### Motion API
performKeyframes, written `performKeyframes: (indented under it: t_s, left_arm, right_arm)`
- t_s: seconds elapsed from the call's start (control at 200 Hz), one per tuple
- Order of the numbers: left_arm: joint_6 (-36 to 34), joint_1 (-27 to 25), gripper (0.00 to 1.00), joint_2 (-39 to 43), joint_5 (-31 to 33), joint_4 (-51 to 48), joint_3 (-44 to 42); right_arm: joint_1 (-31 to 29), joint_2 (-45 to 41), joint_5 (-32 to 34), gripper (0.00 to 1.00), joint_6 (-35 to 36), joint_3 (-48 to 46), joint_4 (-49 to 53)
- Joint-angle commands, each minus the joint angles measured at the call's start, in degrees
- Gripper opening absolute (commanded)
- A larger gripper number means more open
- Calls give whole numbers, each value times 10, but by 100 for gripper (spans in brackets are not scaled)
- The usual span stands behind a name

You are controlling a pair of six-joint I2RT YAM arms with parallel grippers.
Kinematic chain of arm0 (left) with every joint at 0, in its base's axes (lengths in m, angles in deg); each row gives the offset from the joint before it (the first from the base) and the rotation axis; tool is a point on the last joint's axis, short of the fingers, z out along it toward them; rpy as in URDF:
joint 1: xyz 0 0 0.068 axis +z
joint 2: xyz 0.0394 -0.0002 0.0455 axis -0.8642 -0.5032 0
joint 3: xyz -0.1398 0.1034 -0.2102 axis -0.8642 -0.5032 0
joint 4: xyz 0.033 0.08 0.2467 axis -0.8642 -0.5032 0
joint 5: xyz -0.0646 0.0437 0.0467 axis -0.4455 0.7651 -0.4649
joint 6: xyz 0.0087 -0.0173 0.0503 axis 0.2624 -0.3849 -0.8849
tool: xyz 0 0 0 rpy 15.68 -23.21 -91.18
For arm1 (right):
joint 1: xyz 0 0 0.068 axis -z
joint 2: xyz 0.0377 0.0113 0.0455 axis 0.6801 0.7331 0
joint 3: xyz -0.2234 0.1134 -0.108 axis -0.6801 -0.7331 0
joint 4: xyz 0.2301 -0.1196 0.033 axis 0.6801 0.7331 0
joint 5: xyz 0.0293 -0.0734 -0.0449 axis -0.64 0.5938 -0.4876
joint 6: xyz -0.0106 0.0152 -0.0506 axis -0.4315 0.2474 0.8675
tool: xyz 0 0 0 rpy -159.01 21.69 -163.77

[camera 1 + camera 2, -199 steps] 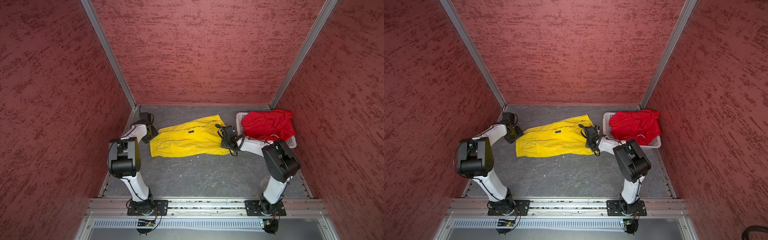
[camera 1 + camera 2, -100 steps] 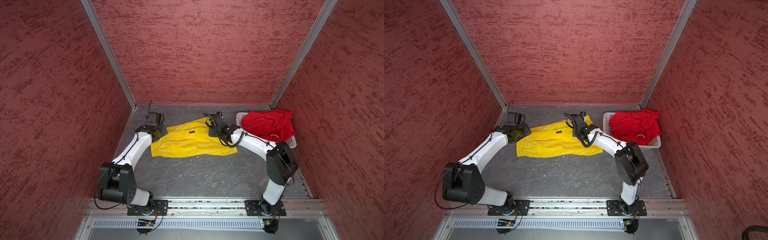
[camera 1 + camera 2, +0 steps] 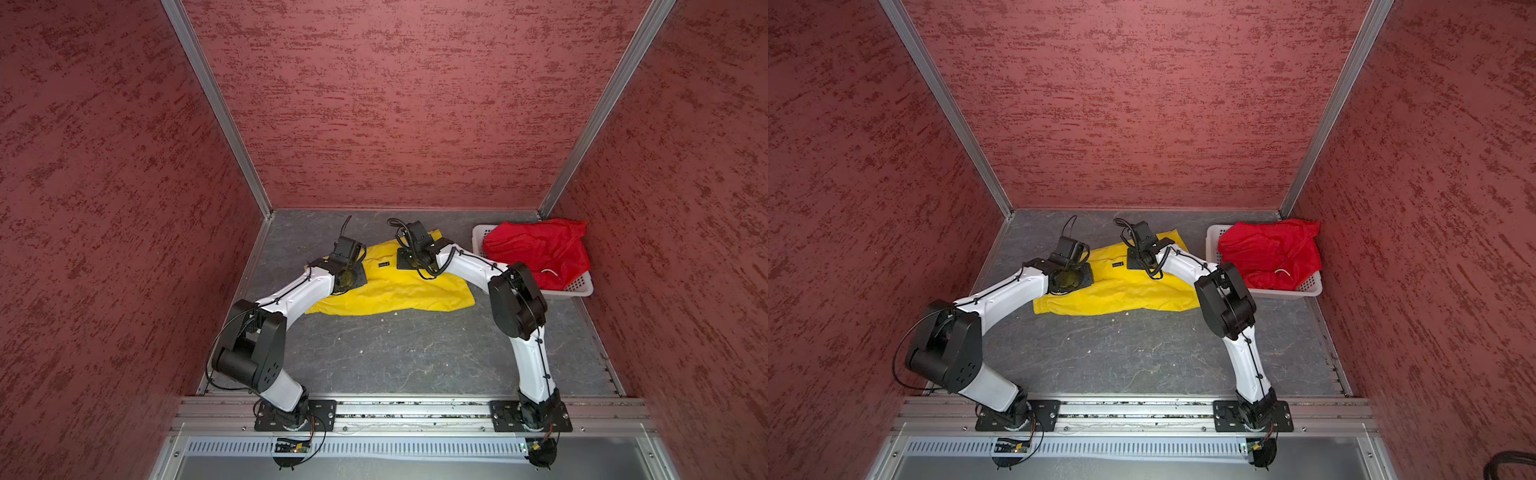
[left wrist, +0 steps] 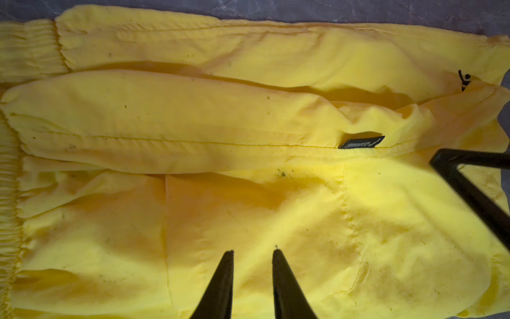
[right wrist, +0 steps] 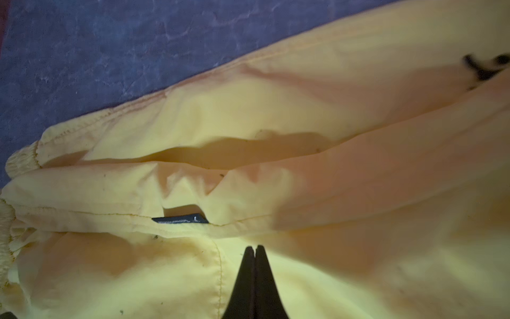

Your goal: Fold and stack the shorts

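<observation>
The yellow shorts (image 3: 395, 291) (image 3: 1121, 291) lie flat on the grey floor, a small black label (image 3: 383, 264) on top. Both wrists hang over their far half, the fingers hidden under them in both top views. In the left wrist view my left gripper (image 4: 252, 251) is open by a narrow gap just above the yellow cloth (image 4: 248, 110), nothing between its fingers. In the right wrist view my right gripper (image 5: 254, 246) is shut, tips together over the cloth (image 5: 331, 138) near the label (image 5: 179, 219). The red shorts (image 3: 536, 249) (image 3: 1266, 249) are heaped in the basket.
A white perforated basket (image 3: 577, 286) (image 3: 1308, 286) stands in the far right corner. Red textured walls close in three sides. Bare grey floor (image 3: 395, 353) lies between the shorts and the front rail. A black part of the right gripper (image 4: 469, 187) shows in the left wrist view.
Both arms have swung in from the two ends of the yellow shorts to stand over their far half, closer together. The right gripper has shut; the left has narrowed.
</observation>
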Motion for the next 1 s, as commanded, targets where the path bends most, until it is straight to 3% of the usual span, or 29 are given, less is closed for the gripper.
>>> performKeyframes:
  t_s: [0.0,0.21,0.466,0.576,0.771,0.997]
  left_arm:
    - [6,3,27,-16,-1,14,5]
    - [11,-5,27,-42,-16,37,-16]
    - [15,-6,27,-91,-36,61,-34]
    - [12,-5,27,-111,-39,66,-35]
    - [9,-2,27,-149,-48,73,-34]
    - [8,1,27,-154,-61,72,-21]
  right_arm:
    - [-6,24,-82,0,-21,13,-18]
    - [2,81,-83,0,-40,60,-29]
    - [67,166,-105,0,-125,163,-82]
    - [92,230,-119,0,-152,250,-73]
    - [111,378,-116,0,-153,484,48]
    - [122,365,-102,0,-125,478,39]
